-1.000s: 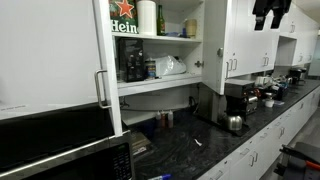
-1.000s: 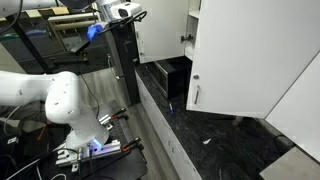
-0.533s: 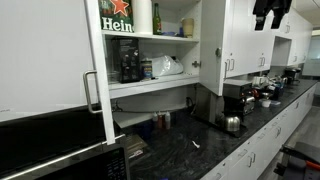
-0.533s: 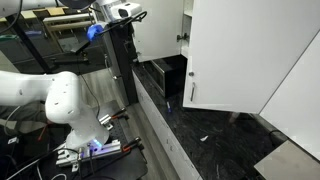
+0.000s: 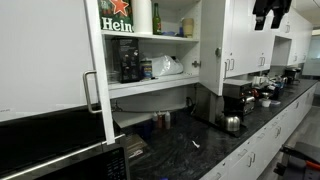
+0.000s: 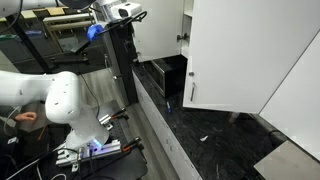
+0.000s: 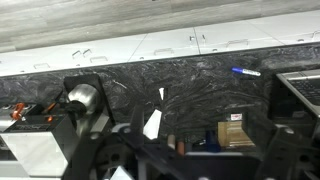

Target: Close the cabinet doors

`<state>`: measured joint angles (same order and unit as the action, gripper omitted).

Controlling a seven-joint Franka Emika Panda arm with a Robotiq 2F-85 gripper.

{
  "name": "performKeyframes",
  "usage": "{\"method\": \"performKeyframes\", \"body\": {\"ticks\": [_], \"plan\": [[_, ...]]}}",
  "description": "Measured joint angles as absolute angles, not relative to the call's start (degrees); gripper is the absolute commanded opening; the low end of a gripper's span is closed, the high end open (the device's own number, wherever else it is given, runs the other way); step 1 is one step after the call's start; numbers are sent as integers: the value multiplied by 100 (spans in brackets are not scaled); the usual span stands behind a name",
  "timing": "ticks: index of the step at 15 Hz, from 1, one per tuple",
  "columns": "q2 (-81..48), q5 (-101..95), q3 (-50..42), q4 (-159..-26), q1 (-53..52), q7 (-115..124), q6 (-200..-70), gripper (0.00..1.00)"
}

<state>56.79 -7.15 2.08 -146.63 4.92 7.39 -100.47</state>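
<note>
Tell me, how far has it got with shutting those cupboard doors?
Nothing looks done yet: the tall white cabinet door with a silver bar handle stands swung out, leaving the green Heineken box exposed. No door is visibly being pushed. That door and its white partner door are left to close.

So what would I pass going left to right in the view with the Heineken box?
Open door → Heineken box → plastic bag → coffee machine.
</note>
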Motion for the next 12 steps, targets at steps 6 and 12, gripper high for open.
{"method": "performKeyframes", "body": {"ticks": [6, 12], "plan": [[5679, -715, 209, -14663, 493, 739, -10047, 100], [5655, -716, 240, -14685, 492, 846, -10266, 100]]}}
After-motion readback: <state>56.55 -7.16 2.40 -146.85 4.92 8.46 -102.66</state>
